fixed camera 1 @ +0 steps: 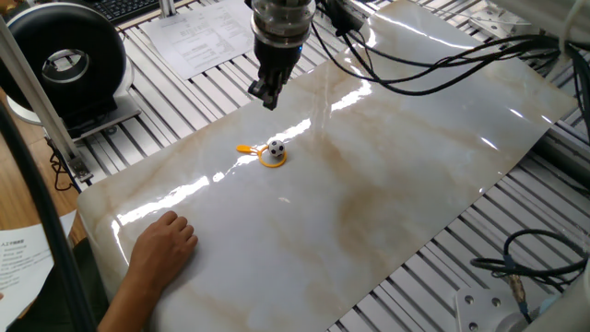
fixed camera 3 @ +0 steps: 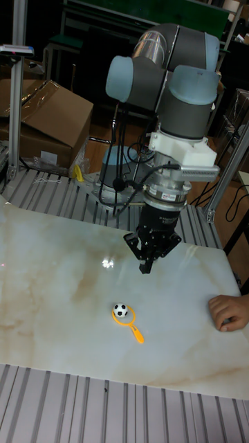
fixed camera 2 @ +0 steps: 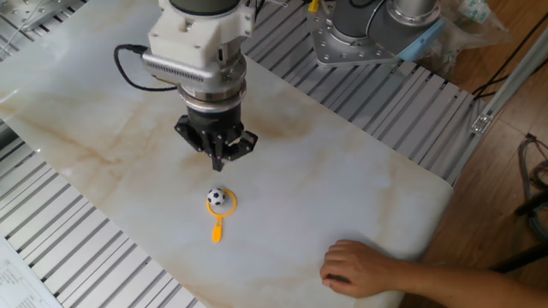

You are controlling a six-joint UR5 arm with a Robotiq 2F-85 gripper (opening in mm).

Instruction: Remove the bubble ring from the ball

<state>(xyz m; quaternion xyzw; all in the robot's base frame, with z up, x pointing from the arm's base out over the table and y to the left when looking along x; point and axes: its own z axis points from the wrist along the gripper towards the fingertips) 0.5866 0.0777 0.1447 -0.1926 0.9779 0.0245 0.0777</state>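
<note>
**Ball sits inside the hoop, gripper hanging above**

The thin yellow-orange plastic bubble ring lies flat on the glossy, cream-veined marble tabletop, and it acts as the only container here — the tiny white ball with black soccer patches rests within its hoop. In the tall fixed view the ball sits toward the far edge of the hoop, whose rim shows as a crescent on the near side. The ring's short straight handle sticks out away from the ball; in the other fixed view it runs from the hoop toward the near edge of the table, with the ball at the hoop's far end.

The black two-finger gripper on the grey robot arm hangs in the air above the table, apart from ring and ball — its fingers are pressed close together at the tips and hold nothing. In one fixed view the gripper appears beyond the ball.

A person's bare hand rests loosely curled on the marble, well apart from the ring
</note>
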